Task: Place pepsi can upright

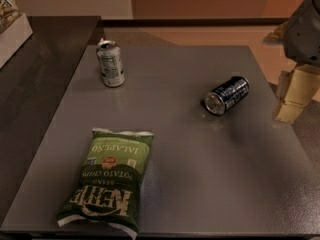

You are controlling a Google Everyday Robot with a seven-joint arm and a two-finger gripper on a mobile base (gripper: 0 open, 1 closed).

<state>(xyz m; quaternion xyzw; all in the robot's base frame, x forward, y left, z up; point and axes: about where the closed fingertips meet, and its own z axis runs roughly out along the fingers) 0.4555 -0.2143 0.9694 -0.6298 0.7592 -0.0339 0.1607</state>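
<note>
Countertop stock, one item down: small dark blue pepsi can [227, 95] with white lettering and silver ends, lying on its side on a flat grey square counter [200, 184].
Placement: the pepsi can sits in the right half of the counter, nearer the far edge than the near one. One silver end faces the near-left corner, and it touches nothing else. An upright silver-white metal can [110, 64] with grey print stands near the far-left corner. A green jalapeño potato-chip bag [109, 179] lies flat by the near-left corner, its print upside down to the camera. The grey-and-cream robot gripper [292, 96] hangs just beyond the right edge, level with the pepsi can and apart from it. It is open.
</note>
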